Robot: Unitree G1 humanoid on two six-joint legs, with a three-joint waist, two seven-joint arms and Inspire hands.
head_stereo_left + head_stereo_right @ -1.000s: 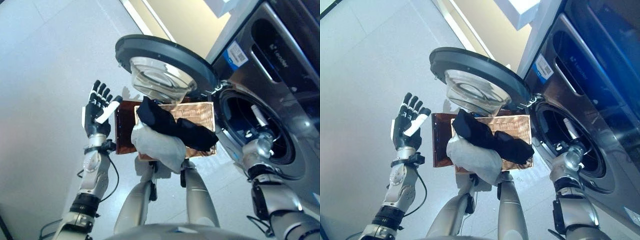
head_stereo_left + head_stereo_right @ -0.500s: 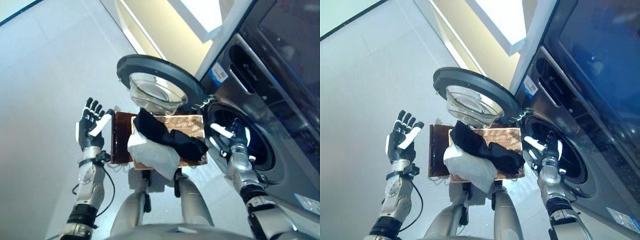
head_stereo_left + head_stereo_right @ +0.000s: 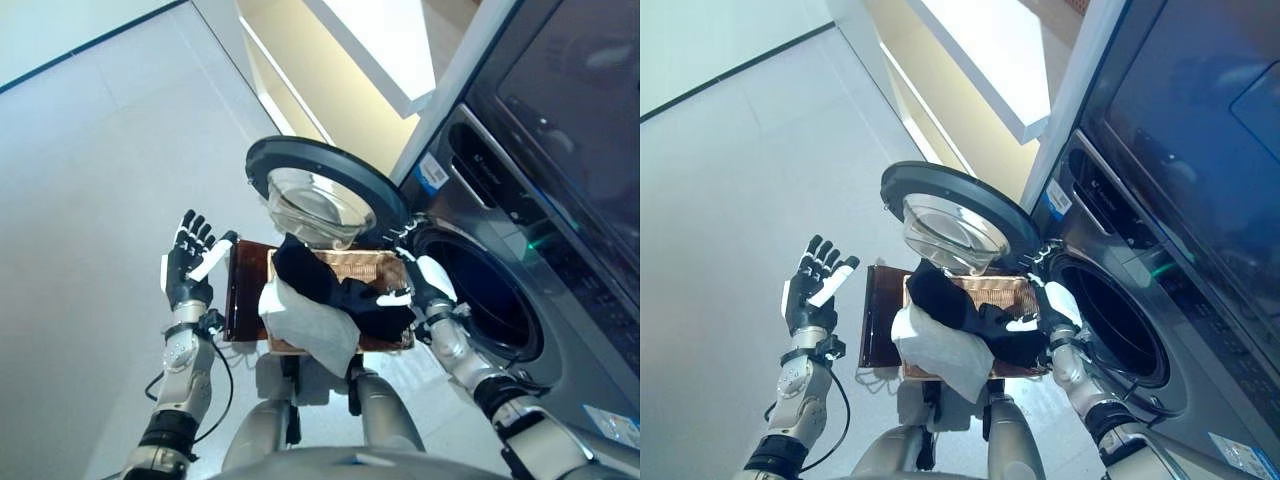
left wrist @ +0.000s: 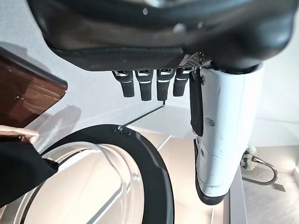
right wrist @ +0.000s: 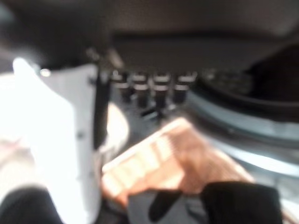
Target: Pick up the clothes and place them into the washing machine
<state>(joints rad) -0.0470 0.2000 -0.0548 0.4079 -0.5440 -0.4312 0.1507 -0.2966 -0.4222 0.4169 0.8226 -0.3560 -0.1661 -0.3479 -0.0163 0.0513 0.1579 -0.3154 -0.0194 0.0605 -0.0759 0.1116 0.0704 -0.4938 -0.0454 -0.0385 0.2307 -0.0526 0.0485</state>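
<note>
We saw the right robot hand (image 3: 423,283), fingers spread, above soft, limp clothes (image 3: 330,290) heaped in a basket (image 3: 250,290); a bunched fold looked best. The left robot hand (image 3: 190,262) hung apart, fingers straight.

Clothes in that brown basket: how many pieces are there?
2 that show. A black garment lies across the woven brown basket, and a pale grey cloth hangs over its near edge. More may be hidden underneath.

black garment (image 3: 335,285) | white cloth (image 3: 310,322) | brown basket (image 3: 248,290)
</note>
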